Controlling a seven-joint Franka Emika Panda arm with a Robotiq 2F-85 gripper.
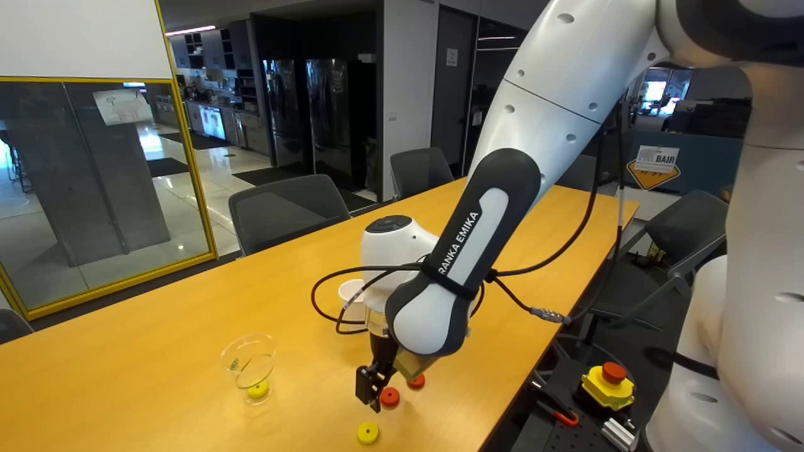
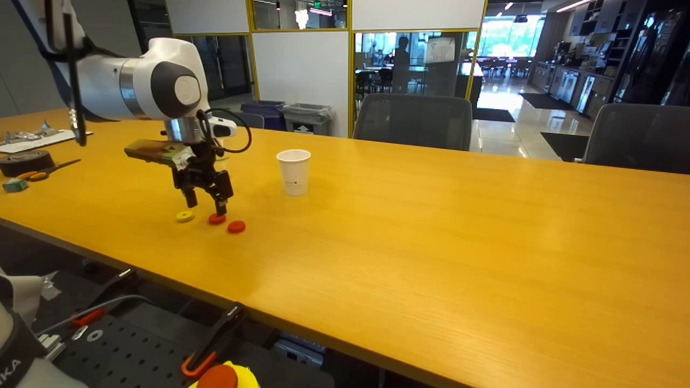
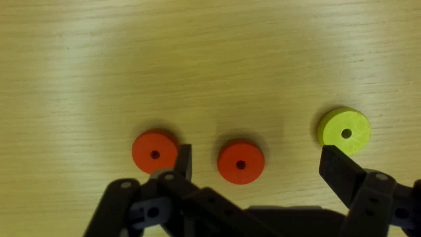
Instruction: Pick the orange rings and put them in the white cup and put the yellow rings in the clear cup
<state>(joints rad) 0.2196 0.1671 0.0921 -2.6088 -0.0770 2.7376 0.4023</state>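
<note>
Two orange rings lie flat on the table, one (image 3: 240, 176) in the middle and one (image 3: 144, 148) to its left in the wrist view. A yellow ring (image 3: 357, 128) lies on the right. My gripper (image 3: 256, 148) is open above them; the middle orange ring shows between its fingers, untouched. The left finger overlaps the other orange ring, the right finger the yellow one. In both exterior views stands the white cup (image 2: 295, 175), its inside hidden. The clear cup (image 1: 250, 361) stands upright, with another yellow ring (image 1: 257, 390) seen through its wall near the bottom.
Black tape (image 2: 26, 163), scissors (image 2: 48, 171), a small green block (image 2: 15, 185) and a clipboard (image 2: 38, 141) lie at one end of the table (image 2: 431, 258). Dark chairs (image 1: 289, 210) line the far side. A yellow box with a red button (image 1: 607, 386) sits beyond the table edge.
</note>
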